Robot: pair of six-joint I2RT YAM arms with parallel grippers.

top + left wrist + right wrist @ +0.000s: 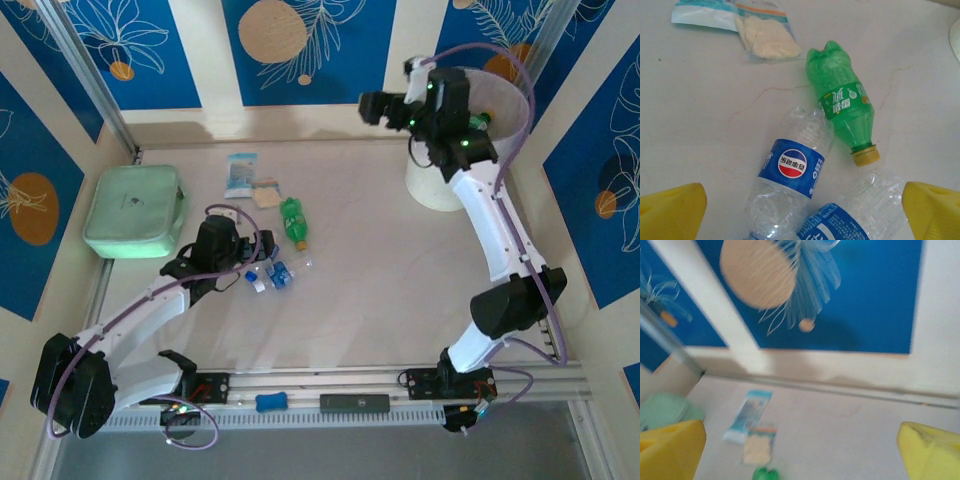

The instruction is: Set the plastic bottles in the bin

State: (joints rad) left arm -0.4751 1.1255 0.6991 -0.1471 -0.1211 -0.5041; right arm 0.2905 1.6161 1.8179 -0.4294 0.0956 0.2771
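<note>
Bottles (272, 274) lie under our left hand (804, 210), which is spread wide and holds nothing. In the wrist view two clear bottles lie between its fingers. One (792, 170) is at 11 o'clock from the hand's middle and the other (850, 215) is at 3, and they touch. The green bottle (845, 107) lies at 1 o'clock, its cap just beside the nearer clear one.

We judge the pair to be the main risk. If the hand closes here it may catch both, or pinch one crushed, slick wall so that the bottle squirts out and rolls. A push could also knock the green bottle toward the packet (705, 12) at 11.

Our right hand (385, 105) is also open and empty, raised beside the bin (430, 190) at 2 o'clock on the table. That arm crosses in front of the bin, so a carry from the left could meet it or drop short of the rim. The pouch (135, 210) at 9 lies well apart.
</note>
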